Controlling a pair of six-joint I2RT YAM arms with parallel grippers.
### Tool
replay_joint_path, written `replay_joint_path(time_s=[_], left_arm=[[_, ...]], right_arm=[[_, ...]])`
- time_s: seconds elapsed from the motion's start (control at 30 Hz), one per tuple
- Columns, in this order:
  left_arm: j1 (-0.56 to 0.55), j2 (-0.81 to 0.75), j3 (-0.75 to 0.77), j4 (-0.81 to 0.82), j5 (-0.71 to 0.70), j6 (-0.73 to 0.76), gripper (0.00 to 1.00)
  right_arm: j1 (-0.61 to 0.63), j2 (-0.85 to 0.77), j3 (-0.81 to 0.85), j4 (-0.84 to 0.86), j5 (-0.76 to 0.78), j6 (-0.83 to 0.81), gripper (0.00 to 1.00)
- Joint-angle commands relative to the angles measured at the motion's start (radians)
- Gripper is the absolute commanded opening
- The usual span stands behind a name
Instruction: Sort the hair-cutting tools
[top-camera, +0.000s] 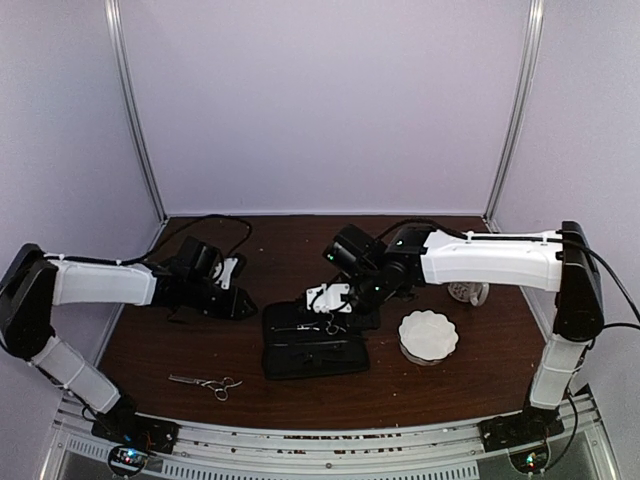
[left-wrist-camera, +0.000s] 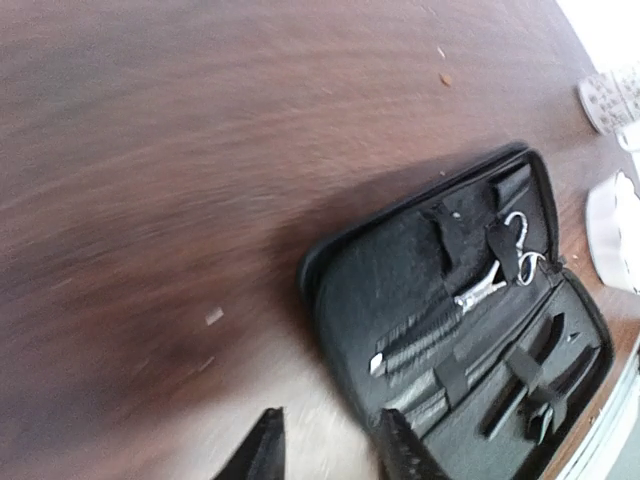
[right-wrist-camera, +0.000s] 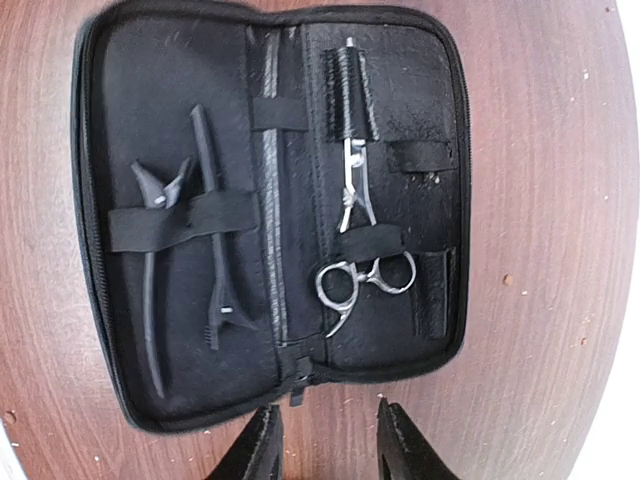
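Slim silver scissors (right-wrist-camera: 352, 195) in case (right-wrist-camera: 120, 120) (black clips (right-wrist-camera: 200, 150) alongside); left gripper (left-wrist-camera: 330, 418), right gripper (right-wrist-camera: 330, 412) narrowly parted, empty.

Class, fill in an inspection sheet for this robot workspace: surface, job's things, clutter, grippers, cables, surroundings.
Surface: dark wooden table, a few specks.
Job's things: scissors and two black clips strapped inside the open case; second scissors loose near the front-left edge.
Clutter: white bowl, looks empty; small patterned item behind it, unclear.
Grippers: left gripper open, empty, beside the case; right gripper open, empty, above the case's edge.
Cables: black cable looped at the back-left.
Surroundings: pale walls, metal posts.
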Motion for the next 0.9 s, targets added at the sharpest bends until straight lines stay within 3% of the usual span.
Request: replay_joint_path(time_s=[0.0, 0.2, 0.47, 0.5, 0.53, 0.57, 0.87], left_arm=[[-0.007, -0.197, 0.033, -0.264, -0.195, -0.005, 0.37], [-0.056, -0.431, -0.024, -0.509, -0.267, -0.120, 0.41], [-0.251, -0.607, -0.094, -0.764, -0.323, -0.419, 0.49], [-0.285, -0.614, -0.109, -0.770, -0.332, -0.485, 0.60], [-0.303, -0.625, -0.128, -0.761, -0.334, -0.545, 0.80], [-0.314, -0.633, -0.149, -0.737, -0.326, -0.588, 0.88], [-0.320, -0.704, -0.359, -0.561, -0.287, -0.896, 0.86]], right_arm=[[0.004, -0.013, -0.014, 0.007, -0.030, 0.011, 0.33], [0.006, -0.039, -0.032, 0.016, -0.049, 0.008, 0.33], [0.018, -0.047, -0.042, 0.010, -0.067, -0.003, 0.33], [0.019, -0.048, -0.043, 0.011, -0.072, -0.006, 0.33], [0.021, -0.048, -0.046, 0.011, -0.077, -0.008, 0.33], [0.022, -0.048, -0.047, 0.011, -0.079, -0.010, 0.33], [0.037, -0.043, -0.057, 0.009, -0.071, -0.020, 0.33]])
